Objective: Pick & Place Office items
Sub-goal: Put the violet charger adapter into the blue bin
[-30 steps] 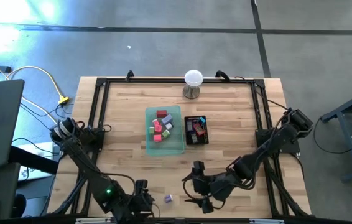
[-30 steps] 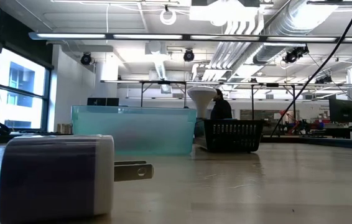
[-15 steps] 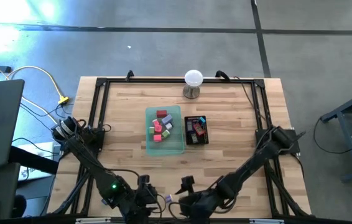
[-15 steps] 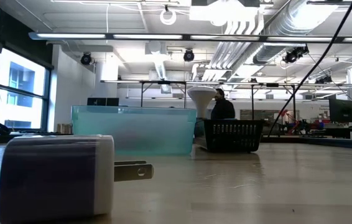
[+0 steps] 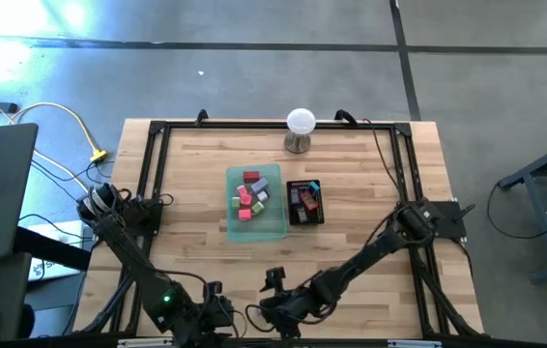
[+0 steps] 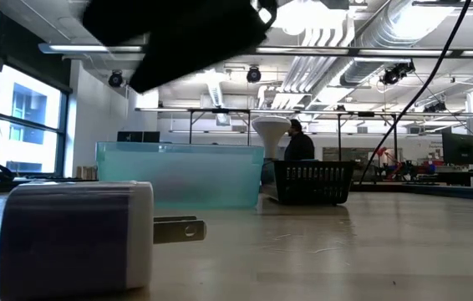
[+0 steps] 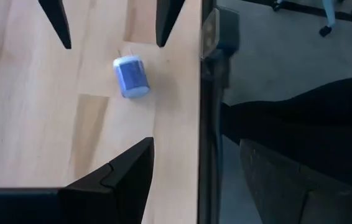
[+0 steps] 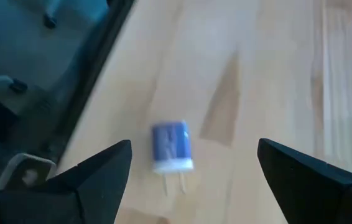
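High view: at the bottom centre of the frame the right gripper (image 5: 275, 311) reaches toward the table's near edge, close to the left gripper (image 5: 217, 315); the plug adapter itself is hidden there.

Low view: the plug adapter (image 6: 78, 236) fills the lower left, prongs pointing right, with a dark blurred arm at the upper left above it.

Left wrist view: the adapter (image 7: 130, 76) lies in the upper centre, beside the table's edge rail, between two far fingertips (image 7: 56, 22). The left gripper's own fingers stand partly apart, empty.

Right wrist view: the adapter (image 8: 173, 147) lies centred between the wide-open fingers (image 8: 92, 171), its long axis running up-down. The right arm looks best placed.
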Motion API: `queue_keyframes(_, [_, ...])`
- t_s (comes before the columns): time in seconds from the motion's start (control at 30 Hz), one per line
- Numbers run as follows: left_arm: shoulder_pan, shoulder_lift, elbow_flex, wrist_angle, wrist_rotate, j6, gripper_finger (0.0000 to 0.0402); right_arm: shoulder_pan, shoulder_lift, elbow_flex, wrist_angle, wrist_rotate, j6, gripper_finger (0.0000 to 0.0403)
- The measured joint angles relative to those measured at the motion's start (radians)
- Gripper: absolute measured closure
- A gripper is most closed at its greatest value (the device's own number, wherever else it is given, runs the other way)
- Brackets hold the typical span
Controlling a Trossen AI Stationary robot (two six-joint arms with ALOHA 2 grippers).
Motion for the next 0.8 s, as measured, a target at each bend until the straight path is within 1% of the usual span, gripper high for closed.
queue_keyframes(0.1, [-0.016,0.0,0.0,0.005,-0.001,0.0,0.0172,0.001,0.009,0.002,0.048,-0.02,-0.023,0.0066])
queue_keyframes(0.27, [-0.037,-0.001,0.0,0.005,-0.009,0.011,0.0172,0.002,0.021,0.001,0.047,-0.046,-0.04,0.0066])
queue_keyframes(0.37, [-0.049,-0.001,0.0,0.007,-0.038,0.012,0.0172,0.006,0.039,0.0,0.047,-0.055,-0.05,0.0066])
queue_keyframes(0.53, [-0.072,-0.002,0.0,0.009,-0.077,0.012,0.0172,0.0,0.06,0.0,0.071,-0.06,-0.041,0.0066])
queue_keyframes(0.73, [-0.082,-0.002,0.0,0.015,-0.081,0.011,0.0172,-0.016,0.061,0.0,0.044,-0.061,-0.018,0.0066])
queue_keyframes(0.8, [-0.082,-0.002,0.0,0.016,-0.083,0.007,0.0172,-0.025,0.061,0.0,0.037,-0.084,0.005,0.0066])
